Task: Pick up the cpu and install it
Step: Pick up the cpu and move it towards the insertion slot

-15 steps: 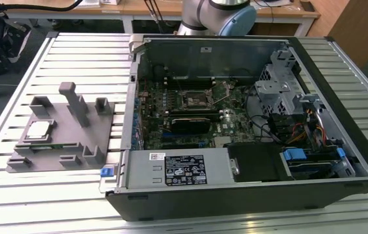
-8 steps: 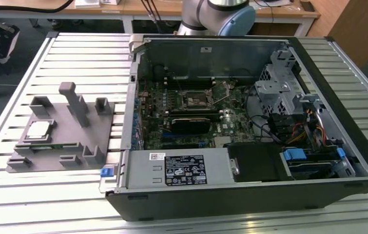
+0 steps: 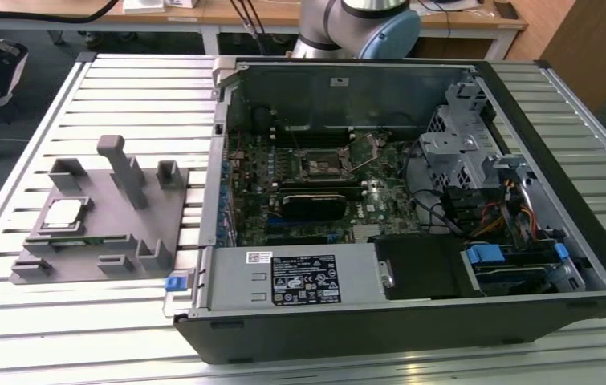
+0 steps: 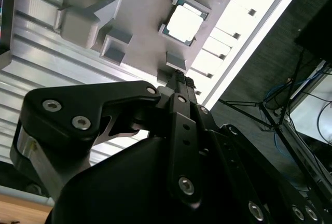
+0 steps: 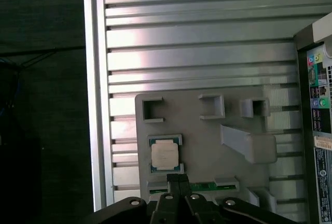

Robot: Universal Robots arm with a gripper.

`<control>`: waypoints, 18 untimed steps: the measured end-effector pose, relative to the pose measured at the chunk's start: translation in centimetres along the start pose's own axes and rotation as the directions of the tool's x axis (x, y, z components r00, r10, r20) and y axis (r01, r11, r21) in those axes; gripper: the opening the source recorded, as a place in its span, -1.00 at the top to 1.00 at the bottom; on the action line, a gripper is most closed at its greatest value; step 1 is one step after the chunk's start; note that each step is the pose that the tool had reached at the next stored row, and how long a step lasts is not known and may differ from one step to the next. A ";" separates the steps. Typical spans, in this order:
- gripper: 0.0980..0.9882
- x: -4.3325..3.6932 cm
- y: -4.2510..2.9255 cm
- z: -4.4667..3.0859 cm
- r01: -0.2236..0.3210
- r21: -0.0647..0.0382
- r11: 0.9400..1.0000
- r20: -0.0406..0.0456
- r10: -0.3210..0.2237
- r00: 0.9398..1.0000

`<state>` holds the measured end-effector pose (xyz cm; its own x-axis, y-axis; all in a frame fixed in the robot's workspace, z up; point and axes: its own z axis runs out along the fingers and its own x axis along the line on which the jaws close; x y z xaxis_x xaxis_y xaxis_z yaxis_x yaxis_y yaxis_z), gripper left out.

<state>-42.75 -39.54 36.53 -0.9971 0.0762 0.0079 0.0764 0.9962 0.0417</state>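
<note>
At the exterior view's left, on the slatted aluminium table [image 3: 120, 80], a grey plastic fixture [image 3: 110, 223] holds the cpu [image 3: 64, 213] flat in a square recess, pale metal top upward. A green memory stick [image 3: 78, 239] lies in a slot just beside it. Faint print on the chip cannot be read. In both wrist views the gripper [image 5: 179, 178] hangs above the fixture near the cpu, clenched with its fingertips together and grasping nothing. Further right lies an open black computer case [image 3: 410, 325] containing a green motherboard [image 3: 314, 172], a power supply [image 3: 303, 277] whose white label is too small to read, and a metal drive cage [image 3: 463, 128] at the exterior view's right.
</note>
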 end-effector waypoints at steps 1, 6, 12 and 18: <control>0.98 0.00 0.00 0.03 0.000 0.000 1.000 0.000 0.000 1.000; 0.98 0.00 -0.01 0.14 0.000 0.000 1.000 0.001 0.000 1.000; 0.98 0.01 -0.16 0.36 0.010 -0.001 1.000 0.000 -0.010 1.000; 0.96 0.01 -0.34 1.18 0.013 -0.005 1.000 -0.001 -0.013 1.000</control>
<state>-42.78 -39.82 35.33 -0.9980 0.0633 0.0079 0.0636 0.9969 0.0467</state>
